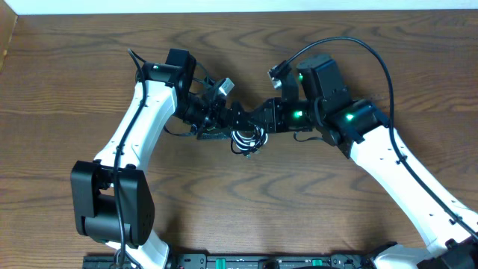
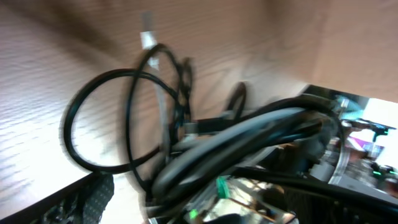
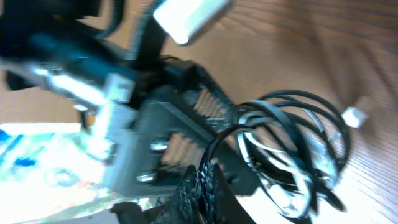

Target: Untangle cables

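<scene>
A black strand of the cables (image 1: 249, 138) appears pinched at the pressed-together tips of the right gripper (image 3: 203, 177); the knotted loops are seen just beyond. Farther off, the left gripper (image 1: 215, 125) is spread apart. If pulled unanchored, the knot could be tightened.

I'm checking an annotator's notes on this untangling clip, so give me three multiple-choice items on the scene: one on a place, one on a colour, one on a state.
1. Where are the cables?
A) at the far left edge
B) between left gripper and right gripper
C) on the right arm's base

2. What colours are the cables?
A) black and white
B) red and blue
C) all yellow

3. How is the right gripper?
A) wide open
B) out of view
C) shut on the cables

Answers: B, the overhead view shows the bundle where the two arms meet; A, black loops and a white cord show; C, in its wrist view the closed fingers pinch the loops.
</scene>
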Controlling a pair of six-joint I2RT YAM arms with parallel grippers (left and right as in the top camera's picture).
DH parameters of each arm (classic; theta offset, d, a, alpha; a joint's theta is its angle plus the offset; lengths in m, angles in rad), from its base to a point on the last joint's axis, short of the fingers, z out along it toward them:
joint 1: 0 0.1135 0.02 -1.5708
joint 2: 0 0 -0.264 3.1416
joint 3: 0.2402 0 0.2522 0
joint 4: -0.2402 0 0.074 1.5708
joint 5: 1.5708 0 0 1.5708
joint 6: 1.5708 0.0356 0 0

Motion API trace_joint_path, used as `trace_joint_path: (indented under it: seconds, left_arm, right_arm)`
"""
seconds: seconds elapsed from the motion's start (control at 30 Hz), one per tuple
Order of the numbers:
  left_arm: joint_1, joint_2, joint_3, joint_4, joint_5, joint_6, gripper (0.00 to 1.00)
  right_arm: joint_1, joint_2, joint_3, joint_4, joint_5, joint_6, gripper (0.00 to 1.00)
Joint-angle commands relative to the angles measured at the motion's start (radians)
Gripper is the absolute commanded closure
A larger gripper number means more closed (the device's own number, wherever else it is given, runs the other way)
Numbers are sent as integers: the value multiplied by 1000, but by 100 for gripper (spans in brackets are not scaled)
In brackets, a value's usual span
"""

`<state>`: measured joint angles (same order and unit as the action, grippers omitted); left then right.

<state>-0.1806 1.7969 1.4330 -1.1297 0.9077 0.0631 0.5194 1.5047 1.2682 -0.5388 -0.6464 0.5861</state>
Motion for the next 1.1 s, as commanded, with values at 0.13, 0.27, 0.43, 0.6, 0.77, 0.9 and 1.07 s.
trace_joint_path:
  seconds: [0.13,0.27,0.43,0.6,0.77,0.9,1.07]
  left_arm:
    - [0,8,-9,18,-142,18,7]
    - [0,8,-9,18,-134,-81,7]
    - [0,8,-9,50,-135,-173,11]
    - [0,8,-9,114,-135,-173,56]
    - [-1,8,-9,153,-135,-173,56]
    - [-1,8,-9,164,-135,-174,55]
    - [-1,8,-9,146,-131,-171,48]
  right_arm:
    - [-54,-34,11,25,-147,-101,99]
    - [-94,-35,11,18,-180,-101,99]
    - [-94,-35,11,-43,-187,-132,99]
    - [-94,-35,11,-86,-187,-132,99]
    - [-94,-35,11,-85,-200,-131,99]
    - [-93,-35,11,-77,-231,-130,99]
    - [-93,-35,11,-56,-275,-130,99]
